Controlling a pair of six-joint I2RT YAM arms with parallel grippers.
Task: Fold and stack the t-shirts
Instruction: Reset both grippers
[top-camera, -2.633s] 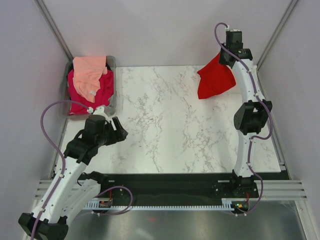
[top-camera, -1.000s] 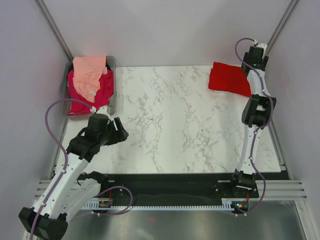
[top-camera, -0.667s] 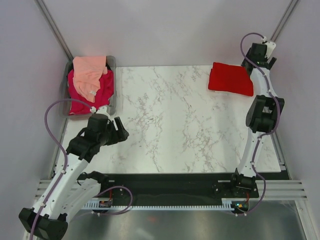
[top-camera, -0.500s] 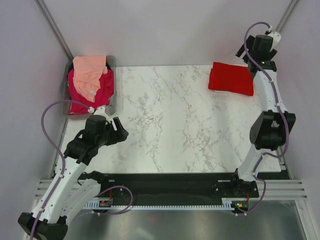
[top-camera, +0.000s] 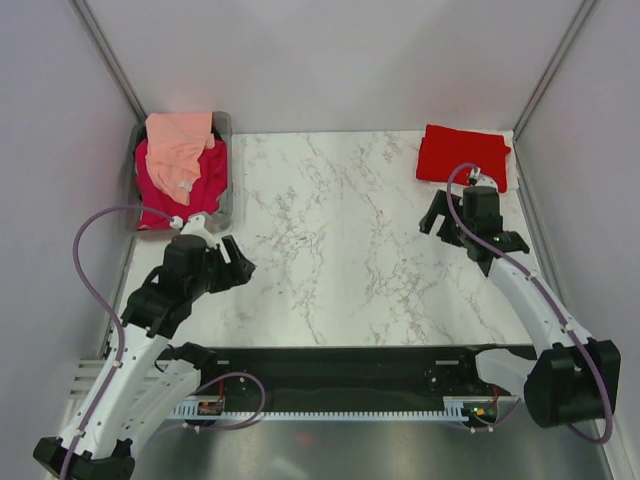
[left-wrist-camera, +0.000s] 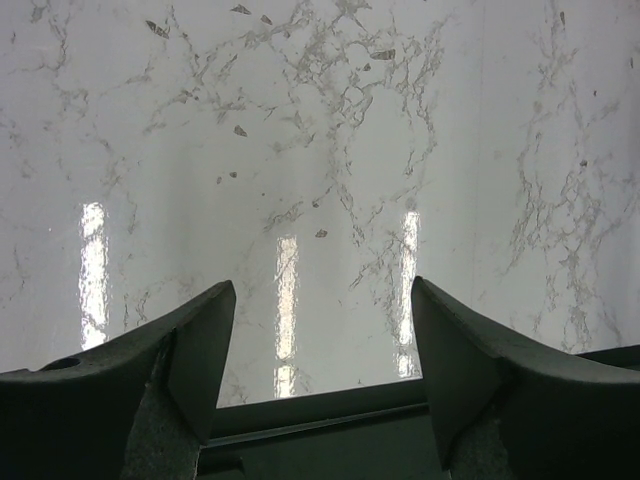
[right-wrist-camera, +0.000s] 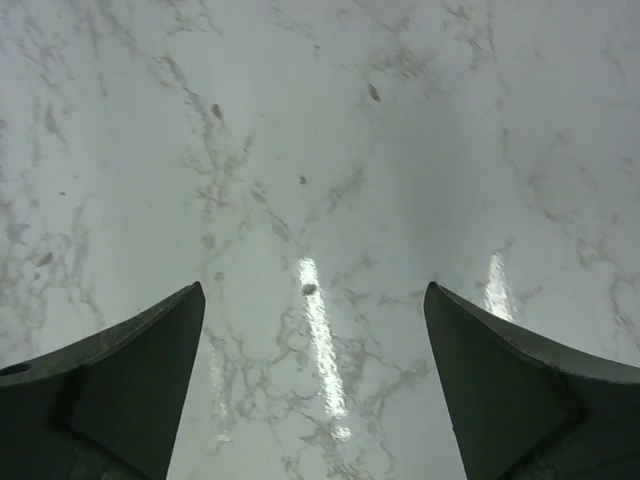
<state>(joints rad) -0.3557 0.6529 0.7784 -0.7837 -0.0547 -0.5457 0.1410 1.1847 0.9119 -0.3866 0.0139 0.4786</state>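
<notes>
1. The left tool (top-camera: 233, 262) hangs over the near left part of the tabletop (top-camera: 340, 250). Its jaws are spread wide with nothing between them. In the left wrist view, bare white marble and the table's dark front edge show in the gap between the two dark fingers (left-wrist-camera: 190, 350).
2. The right tool (top-camera: 440, 222) sits over the right side of the tabletop, farther from the arm bases than the left tool. Its jaws are also spread wide and hold nothing. The right wrist view shows veined marble between its fingers (right-wrist-camera: 140, 370).
3. Just beyond the right tool, toward the far right corner, lies the red t-shirt (top-camera: 462, 157). It is folded into a flat rectangle on the tabletop and is not touching the tool.
4. Beyond the left tool and to its left, a grey bin (top-camera: 232, 170) stands at the far left edge, close to the tool but apart from it.
5. In the bin, the magenta-pink t-shirt (top-camera: 203, 188) lies crumpled. The peach t-shirt (top-camera: 178, 145) is draped on top of it and reaches over the bin's far rim.
</notes>
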